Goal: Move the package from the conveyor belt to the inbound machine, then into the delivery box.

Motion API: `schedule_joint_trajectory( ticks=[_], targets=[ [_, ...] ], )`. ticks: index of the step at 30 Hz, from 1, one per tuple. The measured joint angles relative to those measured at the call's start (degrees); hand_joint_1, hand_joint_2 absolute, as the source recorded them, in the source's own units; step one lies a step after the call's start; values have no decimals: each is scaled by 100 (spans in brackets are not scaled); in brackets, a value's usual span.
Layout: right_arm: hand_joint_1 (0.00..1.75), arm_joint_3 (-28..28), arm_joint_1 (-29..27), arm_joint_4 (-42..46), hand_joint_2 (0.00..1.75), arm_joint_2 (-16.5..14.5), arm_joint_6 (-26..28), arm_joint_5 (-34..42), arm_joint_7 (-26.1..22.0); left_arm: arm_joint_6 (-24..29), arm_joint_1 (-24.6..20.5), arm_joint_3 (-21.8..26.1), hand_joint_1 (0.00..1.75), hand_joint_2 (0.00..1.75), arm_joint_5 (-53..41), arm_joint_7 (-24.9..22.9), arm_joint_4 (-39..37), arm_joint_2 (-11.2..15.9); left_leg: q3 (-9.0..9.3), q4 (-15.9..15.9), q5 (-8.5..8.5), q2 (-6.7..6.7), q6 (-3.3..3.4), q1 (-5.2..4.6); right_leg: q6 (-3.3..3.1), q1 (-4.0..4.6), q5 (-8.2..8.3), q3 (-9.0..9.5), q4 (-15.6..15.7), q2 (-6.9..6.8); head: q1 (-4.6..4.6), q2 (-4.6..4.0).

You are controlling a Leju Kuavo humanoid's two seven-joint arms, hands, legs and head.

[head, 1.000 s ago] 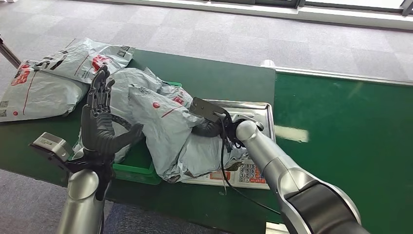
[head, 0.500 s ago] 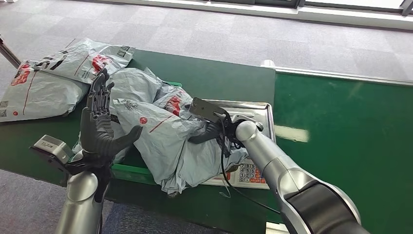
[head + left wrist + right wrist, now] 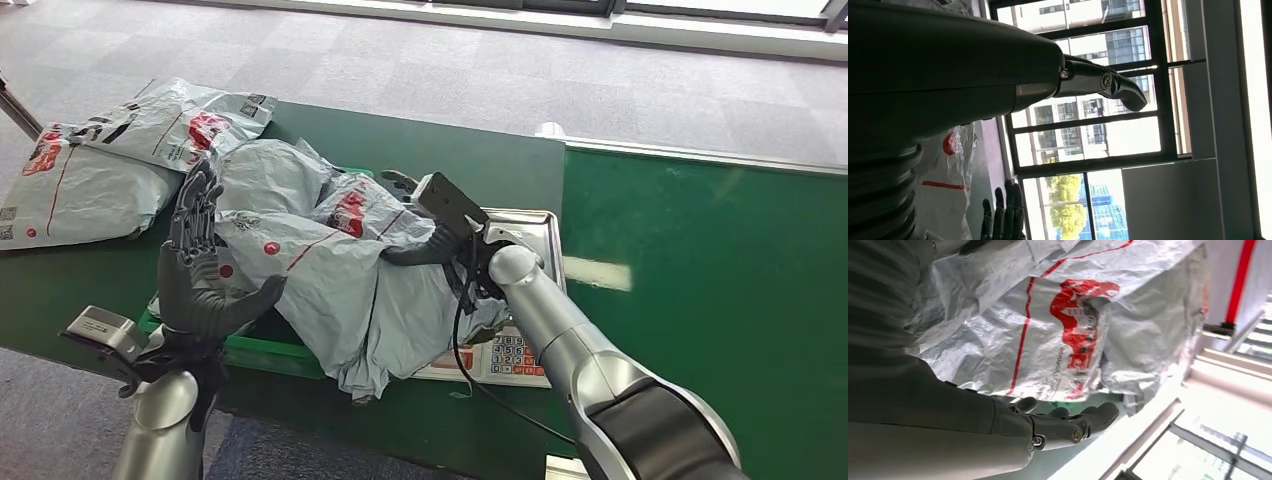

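- The grey package [image 3: 340, 275], a crumpled poly mailer with red print, lies at the centre of the head view, draped from the green delivery box [image 3: 285, 352] across to the inbound machine [image 3: 520, 300], a steel scale with a keypad at its lower edge.
- The right hand [image 3: 425, 235] sits just right of centre, its silver arm rising from the lower right. The thumb lies on the near side of the package and dark fingers [image 3: 400, 182] reach over its far upper edge, with the hand open around the bag.
- In the right wrist view the fingers [image 3: 1083, 422] extend under the package's [image 3: 1068, 335] printed face.
- The left hand [image 3: 195, 265] stands upright at the left of the head view, palm toward the package, fingers straight and slightly spread, thumb stretched toward the bag; whether it touches is unclear.
- More grey packages [image 3: 120, 160] lie in the upper left on the green table [image 3: 460, 160].
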State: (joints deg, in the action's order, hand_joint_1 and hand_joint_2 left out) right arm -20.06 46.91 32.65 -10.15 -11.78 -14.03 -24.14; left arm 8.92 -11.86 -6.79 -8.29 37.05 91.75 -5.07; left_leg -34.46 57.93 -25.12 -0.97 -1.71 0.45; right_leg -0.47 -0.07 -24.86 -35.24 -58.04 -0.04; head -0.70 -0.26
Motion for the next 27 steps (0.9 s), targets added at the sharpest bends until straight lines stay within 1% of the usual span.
schedule_joint_trajectory(
  ticks=[2, 4, 9, 12, 16, 18, 20, 24, 27],
  targets=[
    [0, 84, -187, 420, 175, 37, 243, 227, -45, 9, -20, -4, 0, 175, -111, -16, 6, 5, 0, 1, 0, -1, 0, 0, 0, 0, 0, -2, 0, -1, 0, 0],
    [0, 218, -452, 1032, 175, 89, 537, 383, -1, 20, -106, -29, 0, 175, -283, -70, -36, 0, -3, 2, 0, -2, 0, 0, 0, 0, 0, -5, 0, -2, 0, 0],
    [0, 767, -1282, 3063, 175, 215, 1307, 357, 41, 41, -567, -178, 0, 175, -595, -318, -247, -121, -11, 7, -2, -2, 4, -4, 2, -1, 1, -10, 1, -2, -1, 0],
    [0, 1078, -1848, 4277, 175, 362, 1731, 319, -164, 7, -813, -235, 0, 175, -664, -488, -332, -182, -13, 9, -8, -2, 12, -7, 3, -1, 1, -11, 2, -1, -1, 0],
    [0, 1343, -2707, 5553, 175, 638, 2277, 488, -649, 114, -1070, -297, 0, 175, -745, -673, -397, -171, -14, 9, -17, 1, 19, -7, 5, -2, -1, -11, 3, 1, -1, 0],
    [0, 1399, -3109, 5940, 175, 749, 2420, 589, -812, 212, -1165, -340, 0, 175, -816, -744, -427, -145, -14, 9, -21, 8, 19, -8, 6, -3, -2, -12, 3, 7, -1, 0],
    [0, 1431, -3384, 6162, 175, 811, 2477, 658, -895, 268, -1227, -388, 0, 175, -861, -778, -462, -126, -14, 8, -22, 21, 18, -8, 7, -9, -3, -15, 3, 17, -1, 0],
    [0, 1456, -3668, 6408, 175, 902, 2513, 688, -959, 315, -1292, -465, 0, 175, -903, -789, -539, -113, -12, 8, -21, 32, 16, -7, 6, -16, -2, -17, 3, 26, -1, 0],
    [0, 1485, -3761, 6515, 175, 940, 2517, 693, -960, 321, -1324, -500, 0, 175, -904, -787, -585, -108, -11, 8, -19, 34, 15, -7, 4, -16, -1, -17, 2, 28, -1, 0]
  ],
)
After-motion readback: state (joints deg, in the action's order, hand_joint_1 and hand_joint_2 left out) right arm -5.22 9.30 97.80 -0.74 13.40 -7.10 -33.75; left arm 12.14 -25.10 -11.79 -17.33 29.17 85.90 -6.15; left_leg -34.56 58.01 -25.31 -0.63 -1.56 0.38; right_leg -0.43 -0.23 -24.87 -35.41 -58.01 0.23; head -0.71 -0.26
